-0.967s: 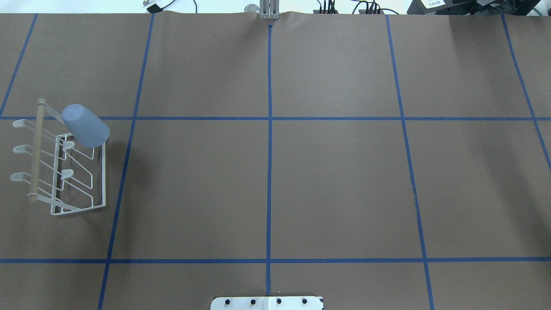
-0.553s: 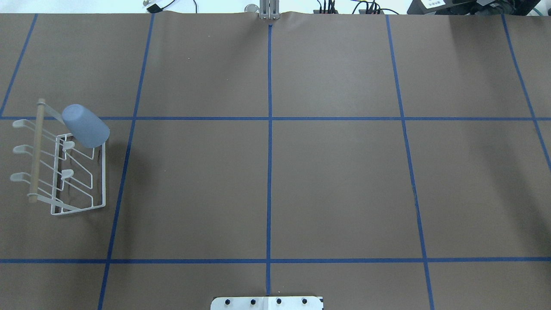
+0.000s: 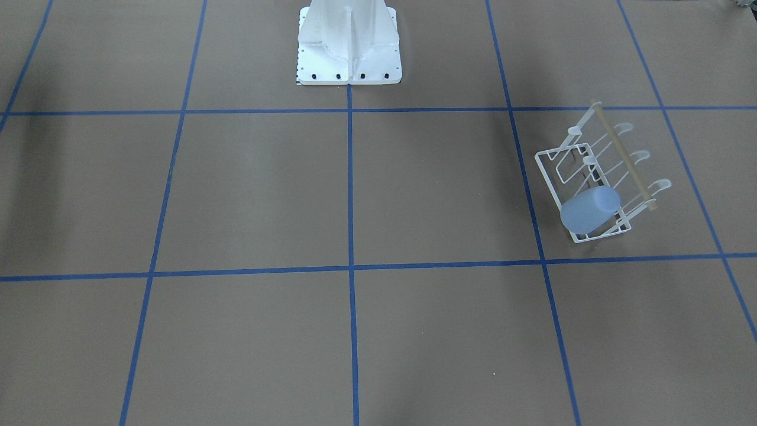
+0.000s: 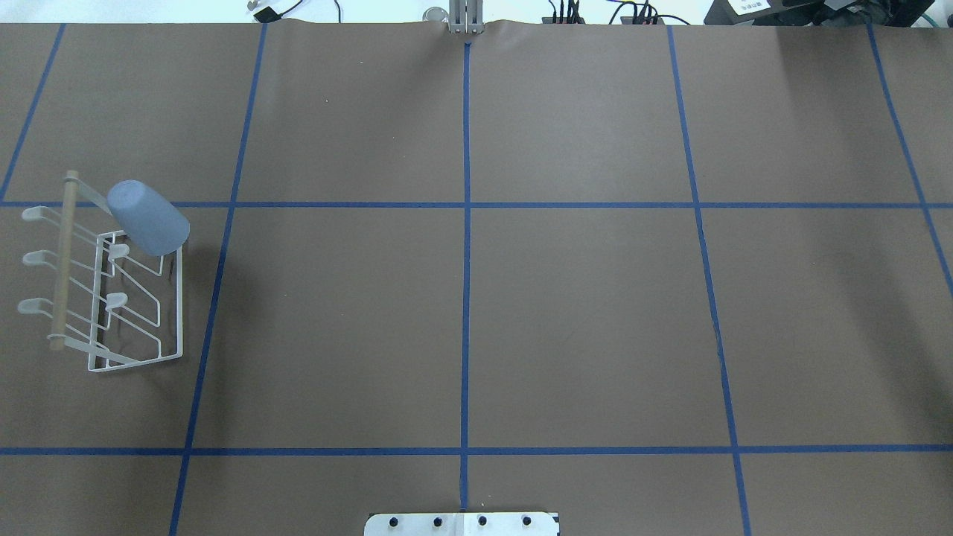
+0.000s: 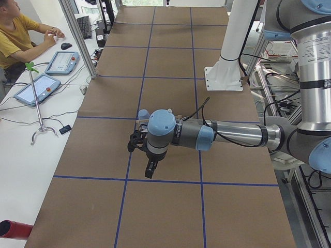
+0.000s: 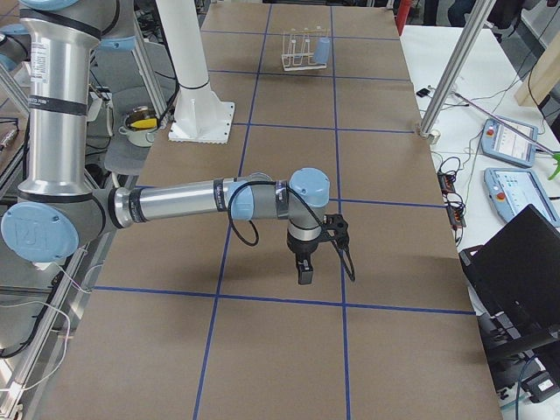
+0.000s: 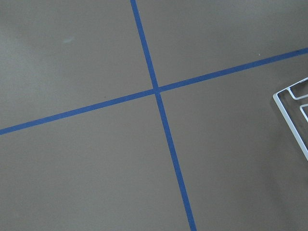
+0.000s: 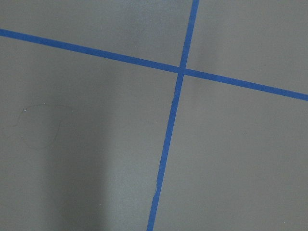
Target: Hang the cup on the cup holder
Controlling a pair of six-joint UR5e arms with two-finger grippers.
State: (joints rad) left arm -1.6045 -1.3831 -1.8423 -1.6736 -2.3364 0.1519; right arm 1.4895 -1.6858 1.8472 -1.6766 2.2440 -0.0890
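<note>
The pale blue cup [image 4: 147, 217] sits upside down and tilted on a prong at the far end of the white wire cup holder [image 4: 62, 260], at the table's left side. Both also show in the front view, cup [image 3: 589, 208] and holder [image 3: 624, 157], and small in the right view, cup [image 6: 323, 50]. A corner of the holder [image 7: 291, 113] shows in the left wrist view. My left gripper [image 5: 150, 170] hangs above the table near the holder. My right gripper [image 6: 304, 276] hangs above the table's right part. Both show only in side views, so I cannot tell whether they are open or shut.
Blue tape lines grid the brown table. The robot's white base [image 3: 349, 41] stands at the near middle edge. An operator [image 5: 15, 36] sits beyond the far edge with tablets [image 5: 39, 88]. A laptop [image 6: 516, 262] lies off the table.
</note>
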